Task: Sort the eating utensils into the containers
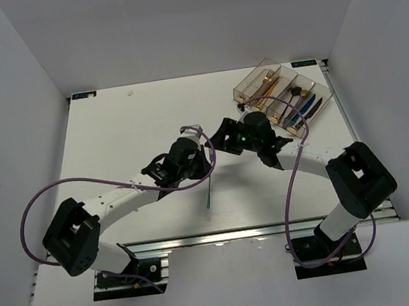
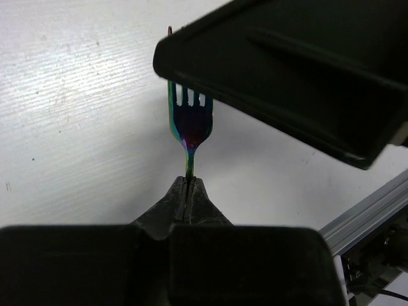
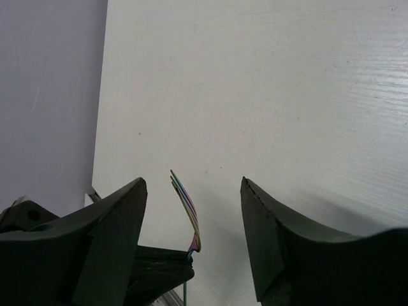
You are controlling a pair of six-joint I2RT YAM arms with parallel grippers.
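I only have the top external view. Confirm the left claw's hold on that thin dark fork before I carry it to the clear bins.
Observer: In the left wrist view, the left claw is shut on the handle of the slim iridescent purple-green metal fork. The tines point away from the claw.
Operator: Report the right claw.
Observer: The right claw is open. Its wrist view shows the fork's tines standing between its two fingers, clear of both in that picture.
Operator: Check the tine tips.
Observer: Only partly. In the left wrist view the right claw's black body covers the middle of the tines, and a tip shows beyond it.
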